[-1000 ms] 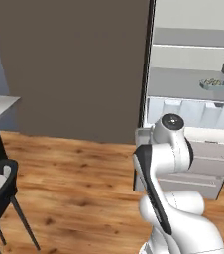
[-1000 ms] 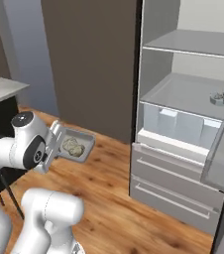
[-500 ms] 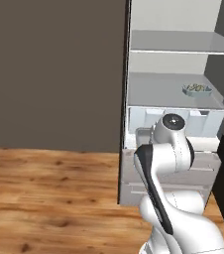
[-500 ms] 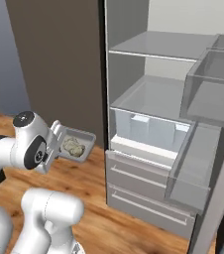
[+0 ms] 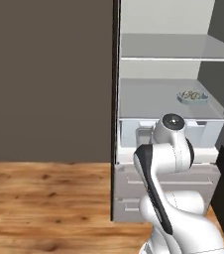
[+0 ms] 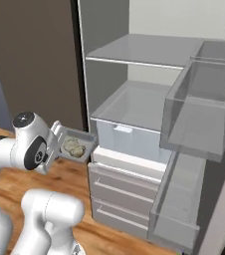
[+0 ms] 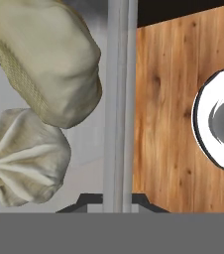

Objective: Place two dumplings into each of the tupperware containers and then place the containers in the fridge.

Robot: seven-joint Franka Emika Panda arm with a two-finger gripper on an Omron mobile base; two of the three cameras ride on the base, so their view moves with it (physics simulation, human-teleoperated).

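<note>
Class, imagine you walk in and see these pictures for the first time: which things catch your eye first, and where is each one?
The open fridge stands out, white inside with glass shelves, straight ahead of the robot. In front of its drawers the gripper is shut on the rim of a clear greyish container holding two dumplings. A light blue container with dumplings already sits on the right of the middle shelf.
</note>
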